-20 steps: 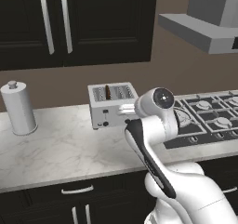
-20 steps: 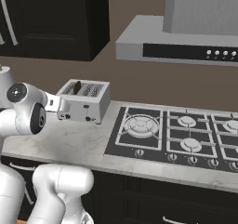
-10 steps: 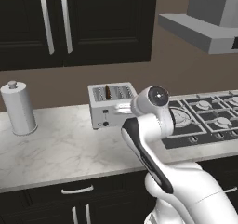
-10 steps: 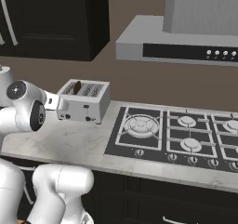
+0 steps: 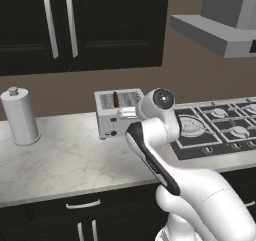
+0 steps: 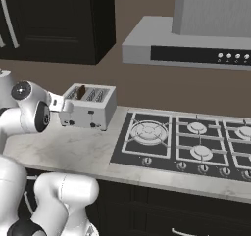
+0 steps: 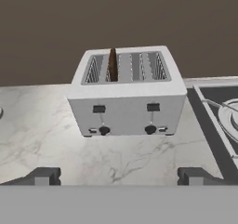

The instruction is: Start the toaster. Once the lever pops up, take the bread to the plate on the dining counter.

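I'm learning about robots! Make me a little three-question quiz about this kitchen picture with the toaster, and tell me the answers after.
1. True or false: the thin dark brown bread slice stands in one slot of the boxy silver-grey four-slot toaster.

2. What lies on the marbled worktop beside that toaster, on the side away from the tall white cylindrical canister?
A. a sink
B. a black gas hob
C. a blue plate

3. Fill in: the robot's tool is ____ and faces the toaster's front without touching it.

Key: 1 true; 2 B; 3 open.
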Available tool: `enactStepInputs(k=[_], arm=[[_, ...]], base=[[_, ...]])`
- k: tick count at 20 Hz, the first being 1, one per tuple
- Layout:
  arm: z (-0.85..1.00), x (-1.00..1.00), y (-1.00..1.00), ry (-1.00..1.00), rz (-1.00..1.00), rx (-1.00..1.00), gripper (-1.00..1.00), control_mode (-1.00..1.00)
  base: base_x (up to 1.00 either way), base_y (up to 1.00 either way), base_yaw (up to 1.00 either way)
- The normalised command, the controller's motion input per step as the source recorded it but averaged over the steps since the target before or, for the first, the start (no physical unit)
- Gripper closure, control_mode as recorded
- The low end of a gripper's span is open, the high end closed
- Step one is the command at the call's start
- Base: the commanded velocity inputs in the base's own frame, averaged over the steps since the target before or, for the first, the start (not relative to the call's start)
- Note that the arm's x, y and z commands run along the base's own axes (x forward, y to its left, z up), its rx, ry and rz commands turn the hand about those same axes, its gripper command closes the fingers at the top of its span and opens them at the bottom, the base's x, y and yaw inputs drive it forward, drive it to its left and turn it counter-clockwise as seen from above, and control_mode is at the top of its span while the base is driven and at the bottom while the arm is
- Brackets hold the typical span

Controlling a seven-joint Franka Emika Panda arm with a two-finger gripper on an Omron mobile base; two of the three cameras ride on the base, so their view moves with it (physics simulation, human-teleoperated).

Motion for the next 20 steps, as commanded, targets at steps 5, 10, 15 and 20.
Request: enactStepInputs(k=[5,10,15,20], arm=[[-0.02,0.37,0.00,0.00,0.00,0.00,-1.00,-1.00],[-0.12,0.35,0.00,0.00,0.01,0.00,-1.00,-1.00],[-0.19,0.29,0.00,0.00,0.01,0.00,-1.00,-1.00],[-0.23,0.15,0.05,0.00,0.01,0.00,-1.00,-1.00]], base=[[0.00,0.00,0.00],[0.00,0.00,0.00],[0.00,0.00,0.00],[0.00,0.00,0.00]])
